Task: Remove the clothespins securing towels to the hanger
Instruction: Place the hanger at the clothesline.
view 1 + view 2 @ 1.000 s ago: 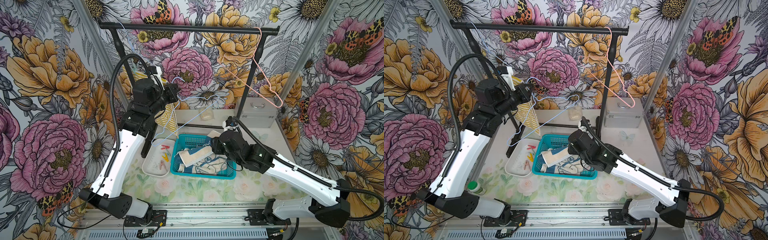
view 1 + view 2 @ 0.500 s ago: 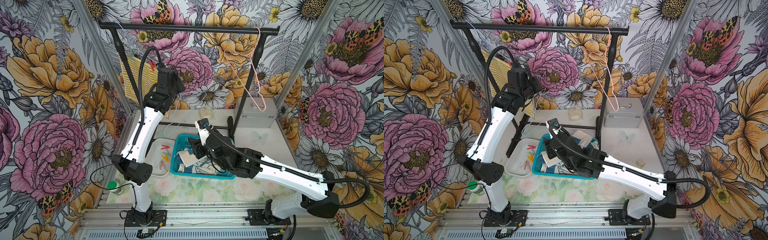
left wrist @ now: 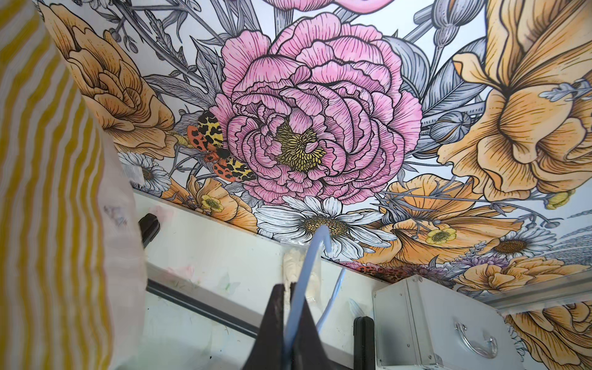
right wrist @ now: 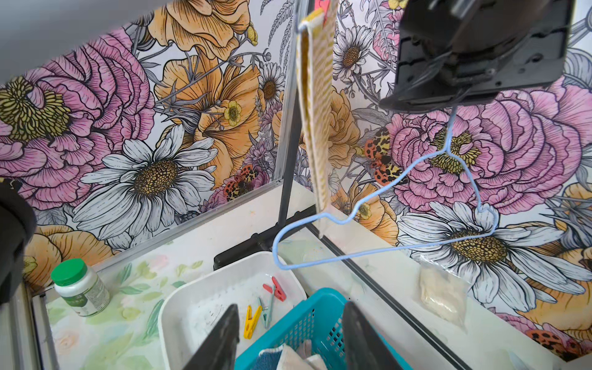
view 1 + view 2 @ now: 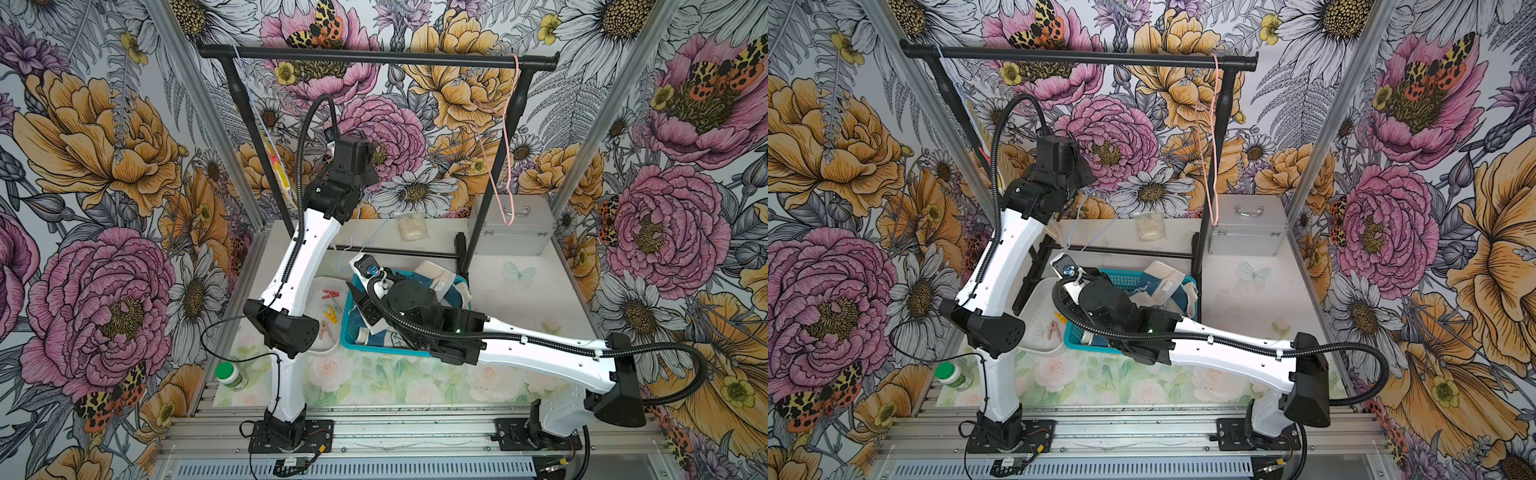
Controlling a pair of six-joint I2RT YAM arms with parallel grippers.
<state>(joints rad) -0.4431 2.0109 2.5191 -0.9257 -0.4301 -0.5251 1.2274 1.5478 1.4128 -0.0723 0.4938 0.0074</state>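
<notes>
Now, left claw (image 3: pixel 286 290) pinches the bare blue hanger (image 3: pixel 307 260); right claw (image 4: pixel 290 323) half spread, empty.
Near the left claw, a red clothespin (image 5: pixel 274 157) (probably light, springy) clamps the limp striped towel (image 3: pixel 48 192); I'd squeeze its tails.

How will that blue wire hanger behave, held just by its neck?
Probably light: the blue hanger is bare thin wire. Pinched only at its neck by the left gripper, it will likely swing and twist when moved. Pushed sideways, the wire may flex.
</notes>
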